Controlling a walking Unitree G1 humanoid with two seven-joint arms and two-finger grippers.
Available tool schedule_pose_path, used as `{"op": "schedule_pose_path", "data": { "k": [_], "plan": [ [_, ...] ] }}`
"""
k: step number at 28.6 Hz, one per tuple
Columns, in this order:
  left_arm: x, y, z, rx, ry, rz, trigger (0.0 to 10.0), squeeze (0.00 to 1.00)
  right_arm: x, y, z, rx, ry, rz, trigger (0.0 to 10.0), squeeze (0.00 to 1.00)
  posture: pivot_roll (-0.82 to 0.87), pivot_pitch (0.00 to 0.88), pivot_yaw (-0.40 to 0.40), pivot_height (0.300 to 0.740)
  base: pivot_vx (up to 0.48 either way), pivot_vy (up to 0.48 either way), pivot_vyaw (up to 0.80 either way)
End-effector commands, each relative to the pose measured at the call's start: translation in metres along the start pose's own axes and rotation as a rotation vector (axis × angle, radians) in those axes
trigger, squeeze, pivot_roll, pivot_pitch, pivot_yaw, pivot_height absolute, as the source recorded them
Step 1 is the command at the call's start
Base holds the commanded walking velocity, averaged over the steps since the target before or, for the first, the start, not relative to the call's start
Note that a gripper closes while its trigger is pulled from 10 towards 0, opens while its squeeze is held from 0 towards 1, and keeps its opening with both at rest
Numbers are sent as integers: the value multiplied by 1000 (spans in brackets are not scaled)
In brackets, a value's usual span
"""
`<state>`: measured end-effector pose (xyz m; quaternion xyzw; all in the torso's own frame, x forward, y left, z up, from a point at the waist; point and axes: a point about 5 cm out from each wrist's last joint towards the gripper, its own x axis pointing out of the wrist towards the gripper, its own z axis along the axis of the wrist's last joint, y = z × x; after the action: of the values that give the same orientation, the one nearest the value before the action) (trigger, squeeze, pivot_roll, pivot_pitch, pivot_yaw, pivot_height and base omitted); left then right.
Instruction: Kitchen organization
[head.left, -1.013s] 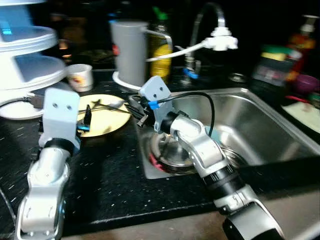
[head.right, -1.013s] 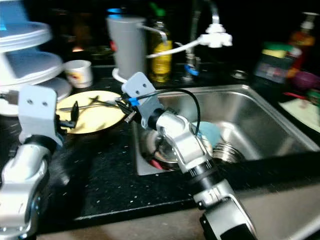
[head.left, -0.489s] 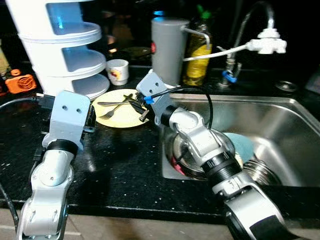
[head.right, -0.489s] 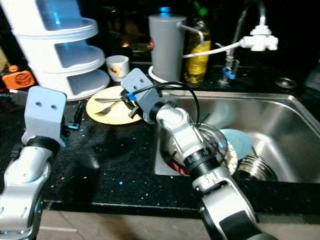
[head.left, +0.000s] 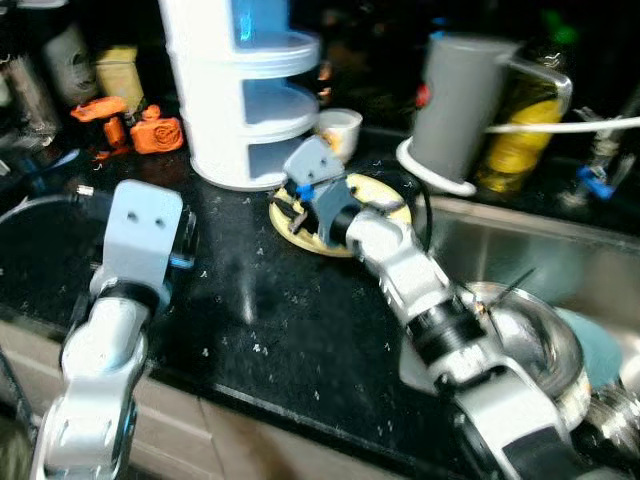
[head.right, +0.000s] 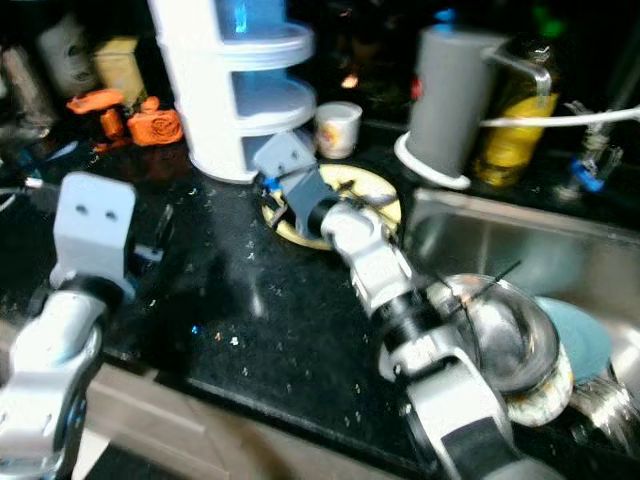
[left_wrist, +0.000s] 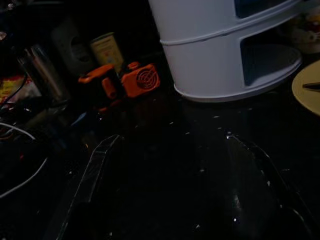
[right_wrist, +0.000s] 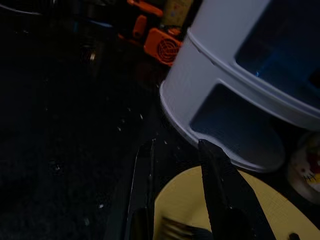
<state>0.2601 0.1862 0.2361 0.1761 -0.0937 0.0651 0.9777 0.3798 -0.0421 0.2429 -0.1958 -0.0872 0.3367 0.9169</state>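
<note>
Right gripper (right_wrist: 175, 150) parted over yellow plate (head.left: 385, 215) | left gripper (left_wrist: 170, 145) open above counter (head.left: 250, 310) | no legible labels

home kitchen: sink (head.left: 520, 250), black counter (head.left: 260, 310)

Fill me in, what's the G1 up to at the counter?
The right gripper is held above the left edge of the yellow plate on the black counter, beside the white tiered rack. Its fingers are slightly apart with a fork lying on the plate below them, not clearly gripped yet. The left gripper hovers open over bare counter, holding nothing. A steel bowl sits in the sink.
</note>
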Motion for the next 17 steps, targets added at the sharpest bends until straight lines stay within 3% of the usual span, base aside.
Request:
{"op": "schedule_pose_path", "data": {
  "k": [1,6,11,17],
  "plan": [
    [1,-6,-1,-22,1,-32,10000,0,-3,-15,-7,-9,47,-84,10000,0,123,0,-58,740,0,0,0],
    [2,-10,0,-27,-4,-59,10000,0,-4,-26,-13,-54,116,-156,10000,0,122,0,-58,740,0,0,0],
    [3,-20,6,-32,-54,-139,10000,0,-12,-48,-27,-100,274,-243,10000,0,117,0,-63,740,0,0,0],
    [3,-21,5,-36,-55,-148,10000,0,-28,-61,-37,-88,357,-172,10000,0,114,0,-64,740,0,0,0]
  ]
}}
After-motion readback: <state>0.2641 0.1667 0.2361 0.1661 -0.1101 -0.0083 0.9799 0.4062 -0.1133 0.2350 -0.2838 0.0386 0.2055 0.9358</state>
